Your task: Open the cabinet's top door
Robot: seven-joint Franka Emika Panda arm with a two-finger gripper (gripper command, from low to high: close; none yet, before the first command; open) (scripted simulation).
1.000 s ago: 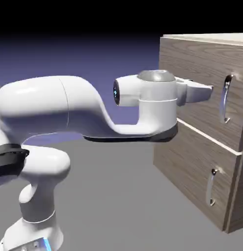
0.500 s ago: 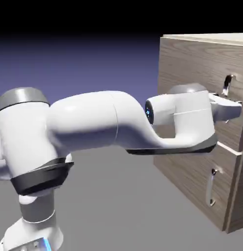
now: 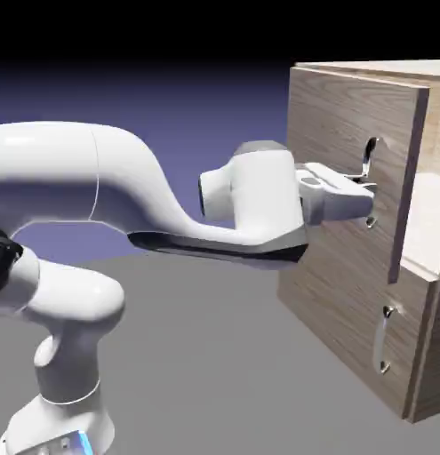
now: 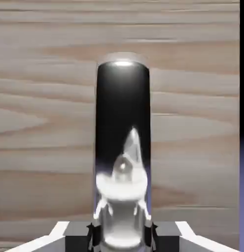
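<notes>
"What has moved?"

"The top door (image 3: pixel 334 111) has: its right edge now stands out from the cabinet (image 3: pixel 434 355), further left in the exterior view than it was half a second ago. My gripper (image 4: pixel 122 240) and the arm (image 3: pixel 54 173) have drawn back to the left too."

"Count things for me."

"One cabinet, two front panels, two silver handles, one on each, and two fingertips (image 4: pixel 78 241) of mine."

"And how are those fingers?"

"Narrow, closed on the upper handle (image 4: pixel 122 113); in the hand view it runs down the middle to the bottom edge, between my tips."

"Where is the door now?"

"Upper right of the exterior view, partly open, with the pale interior (image 3: pixel 426 213) showing at the right edge. That interior was hidden before."

"Anything unchanged?"

"The lower panel (image 3: pixel 343 289), lower right, is where it was, its handle (image 3: pixel 380 342) upright and well apart from my fingertips"
</notes>
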